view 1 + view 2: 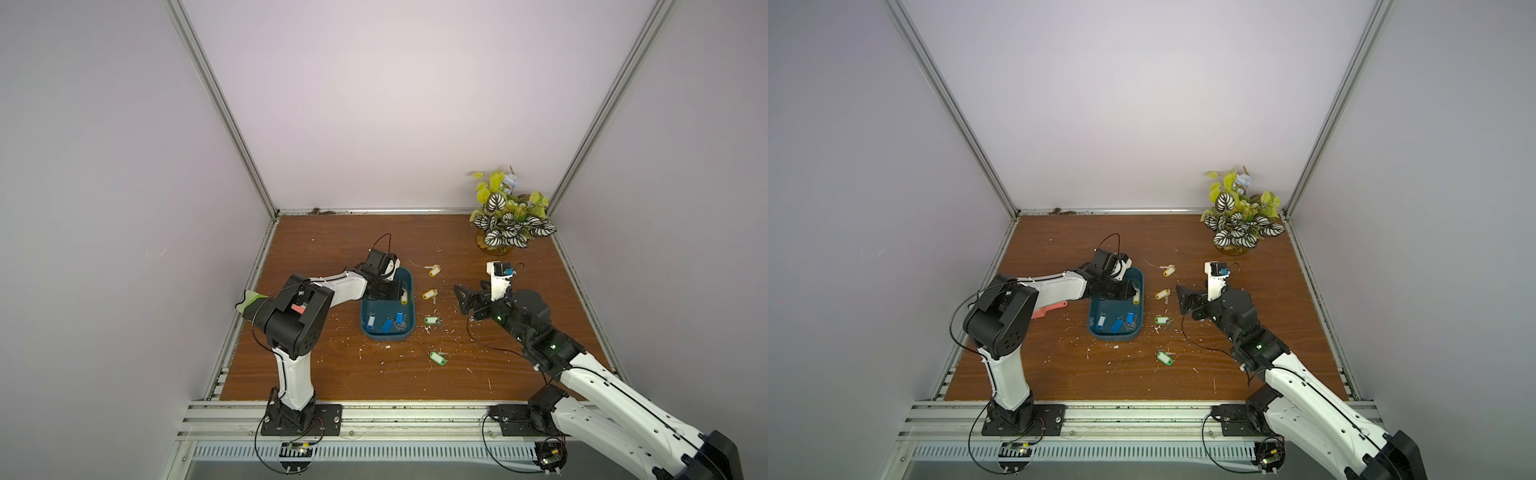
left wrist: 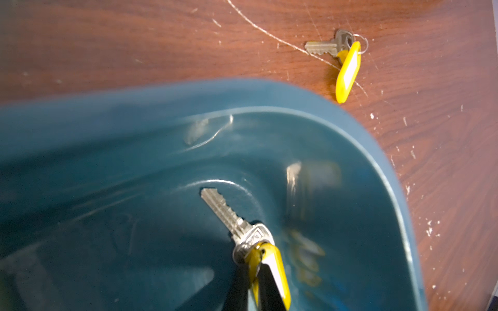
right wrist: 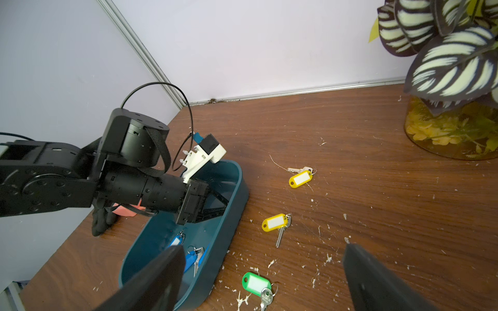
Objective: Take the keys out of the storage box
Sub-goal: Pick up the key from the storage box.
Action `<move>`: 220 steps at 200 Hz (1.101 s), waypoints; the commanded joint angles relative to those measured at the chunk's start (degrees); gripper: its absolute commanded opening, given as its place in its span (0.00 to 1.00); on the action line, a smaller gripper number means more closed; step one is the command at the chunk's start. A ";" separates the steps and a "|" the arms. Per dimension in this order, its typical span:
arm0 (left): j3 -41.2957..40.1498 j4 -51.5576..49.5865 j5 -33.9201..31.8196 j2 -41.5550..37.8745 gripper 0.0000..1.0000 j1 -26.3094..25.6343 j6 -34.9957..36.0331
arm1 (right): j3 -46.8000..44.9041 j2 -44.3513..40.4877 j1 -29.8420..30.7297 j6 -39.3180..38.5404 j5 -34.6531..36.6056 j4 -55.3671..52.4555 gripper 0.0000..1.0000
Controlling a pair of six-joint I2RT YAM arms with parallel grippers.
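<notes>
The dark teal storage box (image 1: pixel 388 338) lies on the wooden table left of centre, and it also shows in the left wrist view (image 2: pixel 350 129) and the right wrist view (image 3: pixel 231 204). My left gripper (image 1: pixel 400 293) reaches into its far end. There it is shut on the yellow tag of one of the keys (image 2: pixel 272 266), whose silver blade (image 2: pixel 223 212) lies on the box floor. Three blue-tagged keys (image 1: pixel 386 325) lie in the near half of the box. My right gripper (image 1: pixel 463 297) hovers open and empty to the right of the box, and its jaws stand wide in the right wrist view (image 3: pixel 264 249).
Right of the box lie two yellow-tagged keys (image 1: pixel 434 271) (image 1: pixel 429 294) and two green-tagged ones (image 1: pixel 432 320) (image 1: pixel 437 358). A potted plant (image 1: pixel 509 216) stands at the back right. A red-orange piece (image 1: pixel 1050 309) lies under the left arm. White crumbs litter the table.
</notes>
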 commanded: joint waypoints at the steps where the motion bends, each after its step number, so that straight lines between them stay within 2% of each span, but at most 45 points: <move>1: 1.15 -1.33 -0.55 -0.12 0.07 -0.57 0.52 | -0.36 -0.55 -0.22 0.80 1.36 2.37 0.99; 50: -0.17 -2.96 -3.09 -5.57 0.02 -0.56 1.49 | -0.12 -1.25 -0.85 -0.66 2.73 1.95 0.99; 106: -3.13 -5.72 -9.39 -17.80 0.01 -0.58 3.16 | 2.11 -2.44 -2.69 -4.32 5.91 -0.15 0.99; 143: -0.60 -5.34 -6.98 -23.41 0.00 -0.66 3.48 | 3.46 -4.44 -3.25 -4.22 8.23 0.36 0.99; 191: 6.30 -3.59 -4.36 -22.27 0.00 -3.27 2.17 | 4.30 -7.06 -3.33 -3.86 7.89 1.14 0.99; 220: 11.16 -3.44 -4.07 -17.20 0.00 -6.29 3.30 | 3.25 -9.64 -3.32 -3.62 7.80 3.08 0.99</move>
